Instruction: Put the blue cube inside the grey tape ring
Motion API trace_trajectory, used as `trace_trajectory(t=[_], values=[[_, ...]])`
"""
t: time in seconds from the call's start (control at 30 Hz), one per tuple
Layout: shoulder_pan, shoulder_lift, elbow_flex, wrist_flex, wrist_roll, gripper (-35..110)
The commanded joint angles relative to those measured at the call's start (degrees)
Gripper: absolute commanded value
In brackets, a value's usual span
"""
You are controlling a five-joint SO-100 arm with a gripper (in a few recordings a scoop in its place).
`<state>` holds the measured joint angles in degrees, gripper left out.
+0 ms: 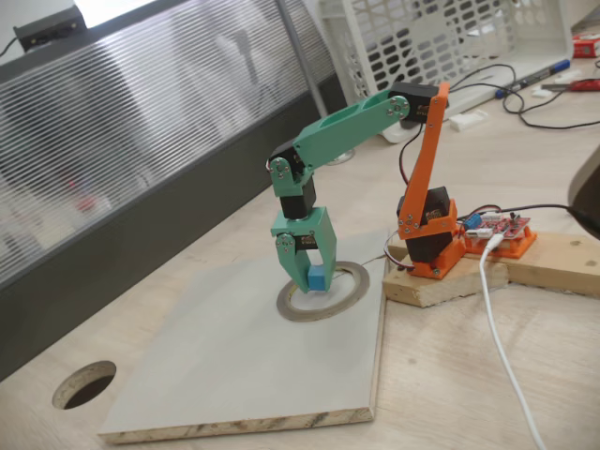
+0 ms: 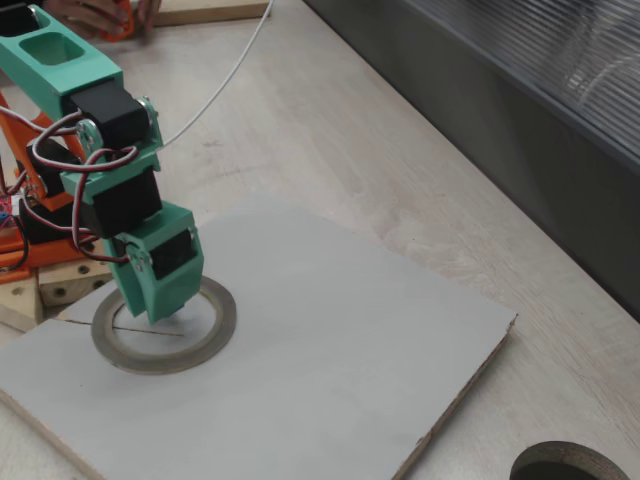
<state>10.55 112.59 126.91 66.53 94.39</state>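
Dark round hole with wooden rim [image 1: 84,384] sits off the pale grey board [image 1: 234,366], nothing blocking. Green two-finger gripper [image 1: 309,279] pinches the tiny blue cube [image 1: 317,279], low inside the flat grey tape ring [image 1: 323,302].

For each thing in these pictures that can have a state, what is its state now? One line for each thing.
gripper: pointing down over the ring, shut on the blue cube.
blue cube: held between the green jaws, low inside the ring's opening; whether it touches the board cannot be told.
grey tape ring: lying flat on the board.
grey board: flat on the table.
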Motion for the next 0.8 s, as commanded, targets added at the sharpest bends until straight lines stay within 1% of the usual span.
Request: trace_trajectory(t=[0.0,0.77], values=[[0.4,1.5,0.3,0.5,0.6,4],[0.4,1.6,0.4,0.8,0.5,4]])
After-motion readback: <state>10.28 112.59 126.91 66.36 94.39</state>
